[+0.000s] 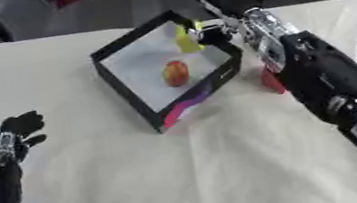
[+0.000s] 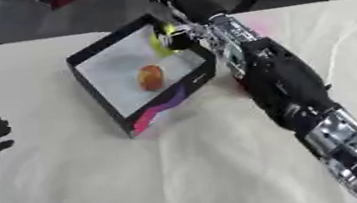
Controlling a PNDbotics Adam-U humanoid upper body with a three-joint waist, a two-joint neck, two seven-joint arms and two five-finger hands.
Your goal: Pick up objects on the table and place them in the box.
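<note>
Left robot hand hovers near the lower left of the cream-covered tabletop, fingers spread open and empty, well apart from everything else.

Right arm enters from the lower right and stretches diagonally across toward the far side.

Small red object sits on the tabletop just beside the box's right wall, partly hidden behind the right forearm.

Black-walled box with a pale floor stands mid-table, set askew. An orange-red rounded object lies on the box floor, near its middle.

Right robot hand hangs over the box's far corner, fingers closed round a yellow object, which is above the box floor near the far wall.
</note>
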